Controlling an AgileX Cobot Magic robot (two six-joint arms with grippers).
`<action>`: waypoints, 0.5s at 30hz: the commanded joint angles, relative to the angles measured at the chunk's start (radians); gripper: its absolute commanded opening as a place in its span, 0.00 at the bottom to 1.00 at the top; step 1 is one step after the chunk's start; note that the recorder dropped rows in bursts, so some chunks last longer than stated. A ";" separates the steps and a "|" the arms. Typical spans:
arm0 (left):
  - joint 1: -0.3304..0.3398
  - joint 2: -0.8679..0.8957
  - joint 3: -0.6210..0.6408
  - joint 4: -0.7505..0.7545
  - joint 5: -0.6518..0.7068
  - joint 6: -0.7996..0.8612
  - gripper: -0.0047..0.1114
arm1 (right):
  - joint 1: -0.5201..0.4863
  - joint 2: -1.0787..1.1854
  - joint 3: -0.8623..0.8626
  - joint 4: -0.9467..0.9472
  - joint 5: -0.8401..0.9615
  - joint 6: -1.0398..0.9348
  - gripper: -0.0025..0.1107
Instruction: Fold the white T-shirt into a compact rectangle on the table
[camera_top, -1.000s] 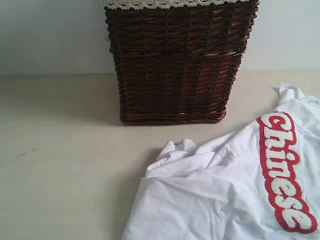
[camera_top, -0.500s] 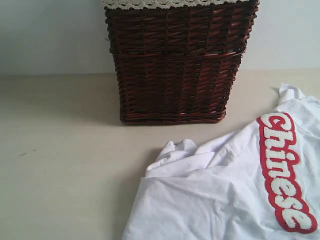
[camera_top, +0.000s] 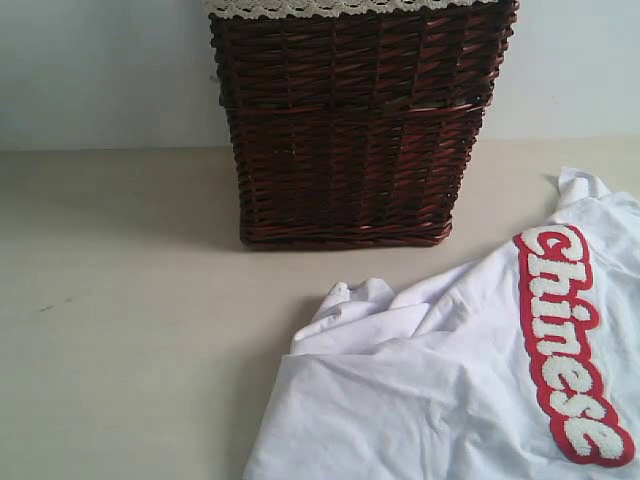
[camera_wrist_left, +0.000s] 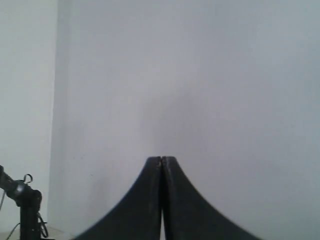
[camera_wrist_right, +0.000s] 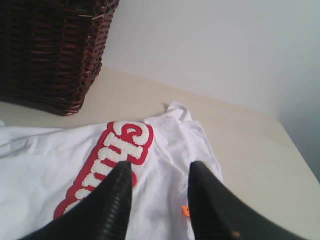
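Hands differ: left hand (camera_wrist_left: 161, 161) pressed together, empty; right hand (camera_wrist_right: 161, 167) half spread over the white T-shirt (camera_wrist_right: 40, 150), gripping nothing.

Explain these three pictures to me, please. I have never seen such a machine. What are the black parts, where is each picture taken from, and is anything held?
This is a robot with two arms. Each arm ends in a gripper, a pair of black fingers, with a camera on the wrist. One picture comes from a separate camera looking at the table. On it stands a dark wicker basket, and a rumpled white T-shirt with red-edged letters lies near it. No arm shows there. The left wrist picture shows the left gripper shut and empty, facing a plain wall. The right wrist picture shows the right gripper open over the T-shirt, holding nothing; the small orange tag shows between its fingers.
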 joint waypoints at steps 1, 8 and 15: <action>0.003 -0.004 0.004 -0.005 -0.098 0.030 0.04 | 0.000 -0.005 0.002 -0.002 -0.002 0.002 0.34; 0.003 -0.004 0.004 -0.308 0.169 0.094 0.04 | 0.000 -0.005 0.002 -0.002 -0.002 0.002 0.34; 0.003 -0.004 0.004 -0.273 0.650 0.513 0.04 | 0.000 -0.005 0.002 -0.002 -0.002 0.002 0.34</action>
